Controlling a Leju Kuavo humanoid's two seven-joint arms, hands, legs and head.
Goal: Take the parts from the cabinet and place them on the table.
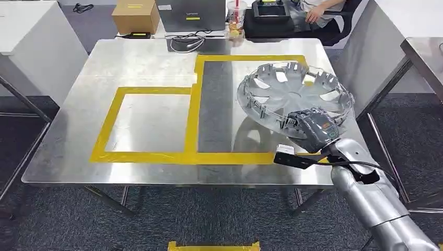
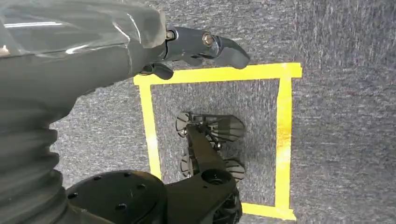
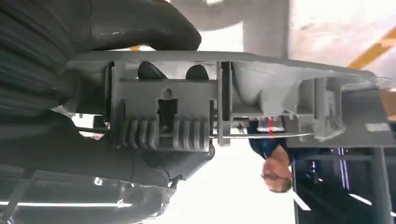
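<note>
Steel surface (image 1: 78, 120) with yellow tape rectangles (image 1: 190, 130) fills most of my head view. Right of centre I see the part, a silver plastic wheel cover (image 1: 295, 94), round, with spoke cut-outs and ribbed clips around its rim, hollow side facing up. It sits tilted over the right-hand taped rectangle, its near edge raised; I cannot tell whether the far edge touches the steel. My right robot hand (image 1: 312, 128) grips that near rim, fingers curled over it. Close up, the thumb (image 3: 140, 23) lies on one side of the rim with dark fingertips (image 3: 150, 71) on the other. My left robot hand (image 2: 205, 46) hangs above grey carpet (image 2: 341, 140), fingers loosely apart, holding nothing. At upper centre stand a cardboard box (image 1: 136, 15) and a laptop (image 1: 192, 14).
</note>
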